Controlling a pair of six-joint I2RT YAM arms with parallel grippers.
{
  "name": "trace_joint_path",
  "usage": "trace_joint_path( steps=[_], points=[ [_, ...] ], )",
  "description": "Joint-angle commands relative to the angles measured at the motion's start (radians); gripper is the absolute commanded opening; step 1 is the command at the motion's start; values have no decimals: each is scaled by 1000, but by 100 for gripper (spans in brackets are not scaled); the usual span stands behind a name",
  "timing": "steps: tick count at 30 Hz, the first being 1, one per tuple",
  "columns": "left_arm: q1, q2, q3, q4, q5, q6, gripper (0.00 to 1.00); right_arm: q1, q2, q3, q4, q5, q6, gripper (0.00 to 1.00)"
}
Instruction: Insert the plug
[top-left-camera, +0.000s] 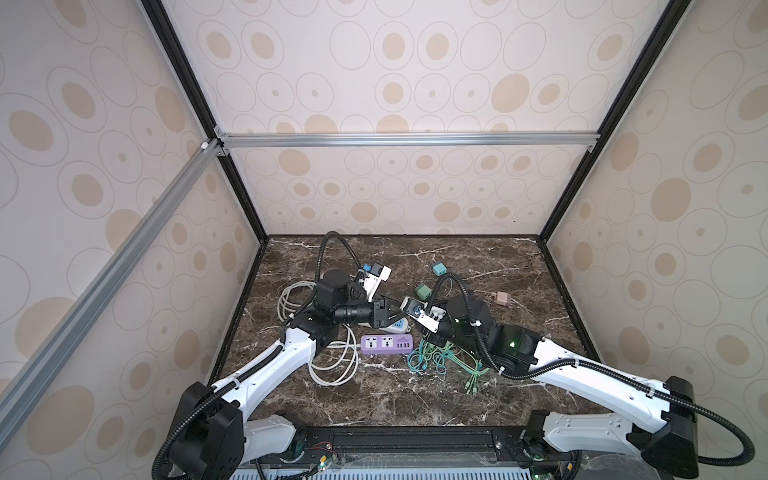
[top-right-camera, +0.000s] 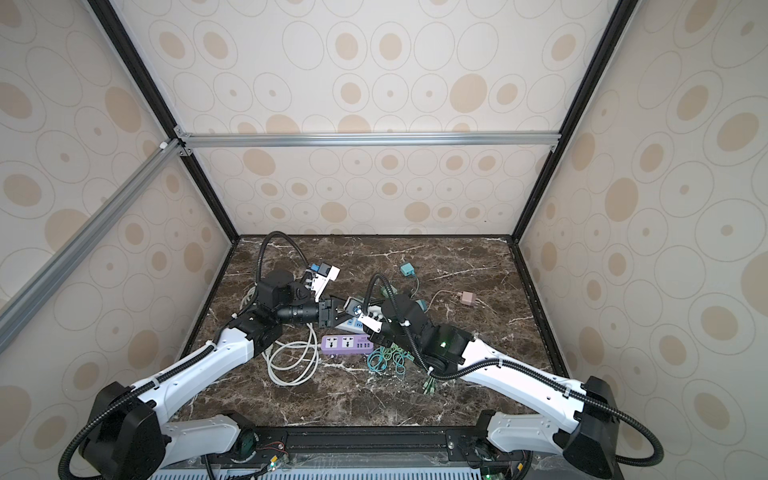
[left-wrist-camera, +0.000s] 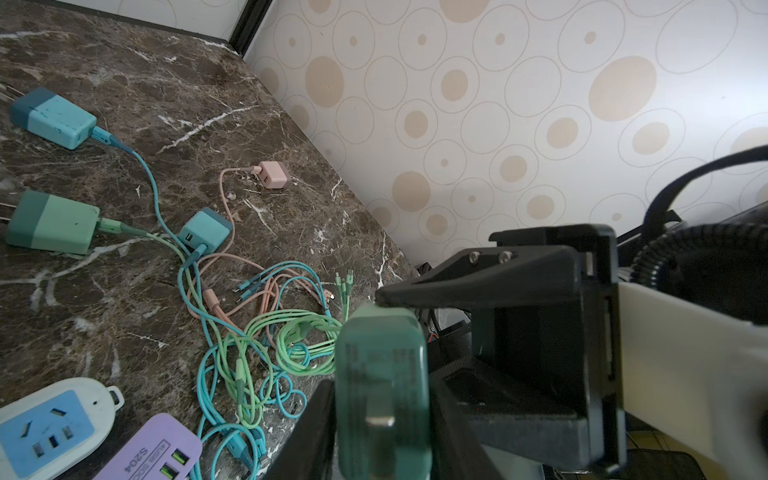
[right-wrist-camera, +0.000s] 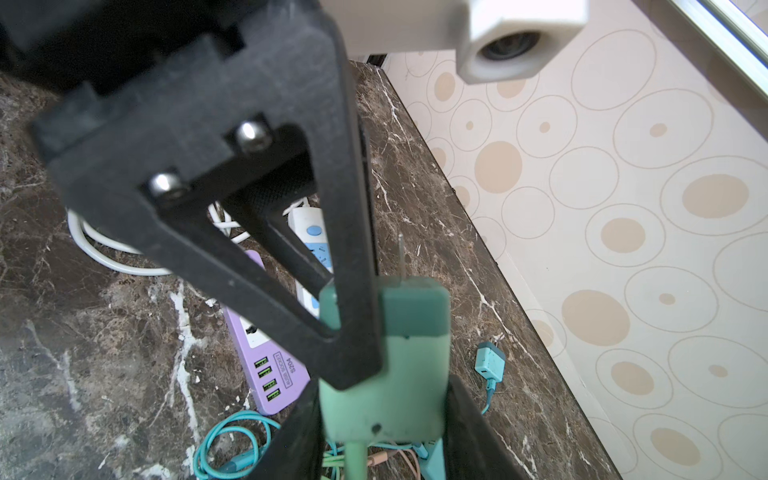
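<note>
Rounded green plastic plug, metal prongs bare, sits clamped in the right gripper. Left gripper seems clamped on too.

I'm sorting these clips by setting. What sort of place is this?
Probably a robot test booth, not a home: aluminium frame rails hold wallpapered panels around a marble-look tabletop, and a left arm and a right arm are mounted at its front edge.

Purple power strip label reads "4USB SOCKET S204"; nothing else legible.
</note>
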Motion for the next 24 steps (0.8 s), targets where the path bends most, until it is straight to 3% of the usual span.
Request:
trace_joint_path(
  steps=[1, 8, 14, 17, 21, 24],
  points=[
    [-10, 1, 46, -4, -5, 23, 29, 11, 5, 19, 42, 20, -18, 35],
    [-11, -1, 54, -6, -28, 27, 18, 11, -7, -16, 82, 41, 7, 39],
    [-11, -9, 54, -7, -70, 32, 9, 10, -67, -75, 127, 54, 85, 52],
    [-10, -16, 52, -7, -114, 36, 1, 11, -104, -87, 120, 57, 143, 61],
    [-11, -28, 49, 11, -166, 36, 0, 6, -154, -81, 76, 62, 268, 71],
    [-11, -40, 39, 48, -203, 23, 0, -27, -203, -74, 37, -39, 395, 74]
  ],
)
